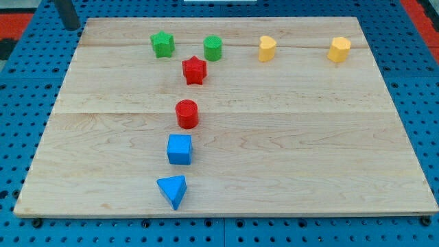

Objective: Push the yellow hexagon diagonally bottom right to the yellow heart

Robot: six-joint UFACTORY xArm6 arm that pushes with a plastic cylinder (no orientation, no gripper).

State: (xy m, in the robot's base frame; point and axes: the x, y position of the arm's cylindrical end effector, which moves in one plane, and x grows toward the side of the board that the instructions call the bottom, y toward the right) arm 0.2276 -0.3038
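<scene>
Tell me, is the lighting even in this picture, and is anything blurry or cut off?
Camera view: soft, even light; each block, like the red cylinder, casts only a faint shadow. No strong glare on the wooden board. Blocks look sharp. The dark rod is cut off by the view's top edge at the left, well away from every block; my tip's exact end is hard to judge.

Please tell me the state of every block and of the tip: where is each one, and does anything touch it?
green star: top, free
green cylinder: free
red star: free
red cylinder: free
blue cube: free
blue triangle: bottom, free
yellow heart: free
yellow hexagon: top right, untouched
my tip: not visible
</scene>
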